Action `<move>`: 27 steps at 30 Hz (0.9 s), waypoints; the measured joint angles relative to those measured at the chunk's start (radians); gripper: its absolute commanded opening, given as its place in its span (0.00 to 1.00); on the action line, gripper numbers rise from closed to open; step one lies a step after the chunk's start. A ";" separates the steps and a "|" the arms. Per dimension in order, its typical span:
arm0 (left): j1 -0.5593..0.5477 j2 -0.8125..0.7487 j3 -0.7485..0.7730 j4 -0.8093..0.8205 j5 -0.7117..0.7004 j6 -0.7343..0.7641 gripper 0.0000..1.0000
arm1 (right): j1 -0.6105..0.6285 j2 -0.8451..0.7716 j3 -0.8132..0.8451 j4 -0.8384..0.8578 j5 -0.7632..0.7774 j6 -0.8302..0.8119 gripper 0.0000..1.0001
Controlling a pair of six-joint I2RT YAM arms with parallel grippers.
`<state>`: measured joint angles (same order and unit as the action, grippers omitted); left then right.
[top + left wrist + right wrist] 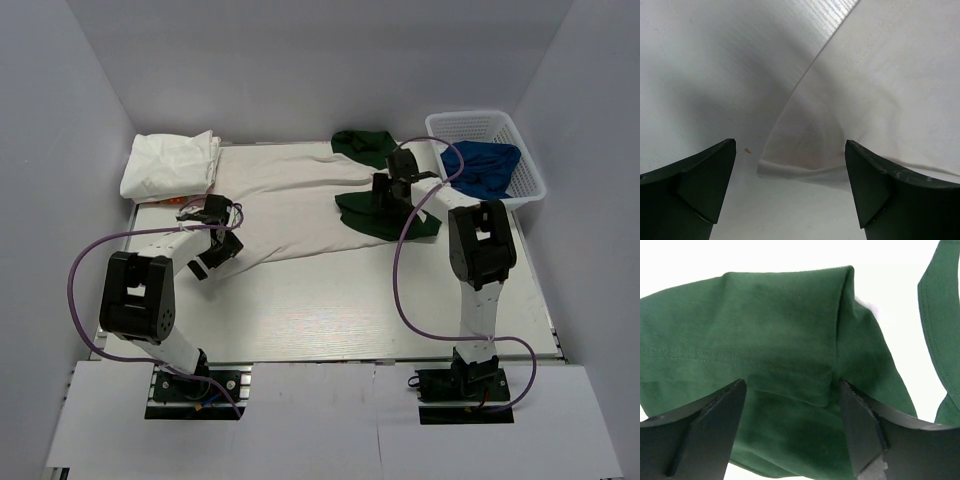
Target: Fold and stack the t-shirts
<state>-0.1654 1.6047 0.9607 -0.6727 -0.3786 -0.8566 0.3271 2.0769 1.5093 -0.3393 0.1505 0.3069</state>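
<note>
Right hand (792, 384), fingers apart, over dark green t-shirt cloth (765, 325).

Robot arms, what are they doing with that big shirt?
They are folding t-shirts. A white t-shirt with green sleeves lies spread on the table. The left gripper is open over a white corner of it, and the right gripper is open over a green sleeve. Neither has grabbed the cloth yet. A folded white bundle sits back left. A basket back right holds blue cloth.

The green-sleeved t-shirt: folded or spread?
Spread: the t-shirt lies full length across the table, green sleeves at its right end.
</note>
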 measured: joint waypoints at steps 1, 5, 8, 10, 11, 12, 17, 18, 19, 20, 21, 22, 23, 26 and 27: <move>0.000 0.000 -0.004 0.000 0.000 0.000 1.00 | 0.000 0.002 0.004 0.002 -0.003 0.000 0.74; 0.000 0.000 -0.006 0.000 -0.001 0.001 1.00 | 0.000 0.024 0.052 0.008 -0.015 0.003 0.41; 0.000 0.000 -0.006 0.000 -0.002 0.001 1.00 | 0.000 0.025 0.058 0.018 -0.019 0.010 0.27; 0.000 0.000 -0.006 0.000 -0.003 0.001 1.00 | -0.001 0.025 0.058 0.021 -0.019 0.019 0.27; 0.000 0.000 -0.006 0.000 -0.003 0.001 1.00 | -0.001 0.025 0.058 0.021 -0.018 0.021 0.27; 0.000 0.000 -0.006 0.000 -0.003 0.001 1.00 | -0.002 0.025 0.058 0.021 -0.017 0.022 0.27; 0.000 0.000 -0.006 0.000 -0.003 0.001 1.00 | -0.011 0.039 0.074 0.017 -0.006 0.032 0.38; 0.000 0.000 -0.006 0.000 -0.003 0.001 1.00 | -0.013 0.047 0.082 0.012 0.002 0.037 0.38; 0.000 0.000 -0.006 0.000 -0.003 0.001 1.00 | -0.014 0.057 0.096 0.005 0.006 0.037 0.38; 0.000 0.000 -0.006 0.000 -0.003 0.001 1.00 | -0.016 0.068 0.106 -0.001 0.014 0.039 0.37; 0.000 0.000 -0.006 0.000 -0.003 0.001 1.00 | -0.018 0.074 0.113 -0.002 0.020 0.042 0.30; 0.000 -0.001 -0.006 0.000 -0.003 0.001 1.00 | -0.019 0.078 0.113 -0.002 0.023 0.040 0.26; 0.000 -0.002 -0.006 0.000 -0.003 0.001 1.00 | -0.019 0.080 0.113 -0.005 0.024 0.039 0.24; 0.000 -0.004 -0.006 0.000 -0.003 0.003 1.00 | -0.019 0.082 0.113 -0.005 0.026 0.038 0.00; 0.000 -0.005 -0.006 0.000 -0.003 0.003 1.00 | -0.019 0.082 0.113 -0.005 0.026 0.037 0.00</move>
<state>-0.1654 1.6001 0.9543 -0.6731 -0.3817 -0.8536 0.3077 2.1590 1.6218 -0.3447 0.1761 0.3435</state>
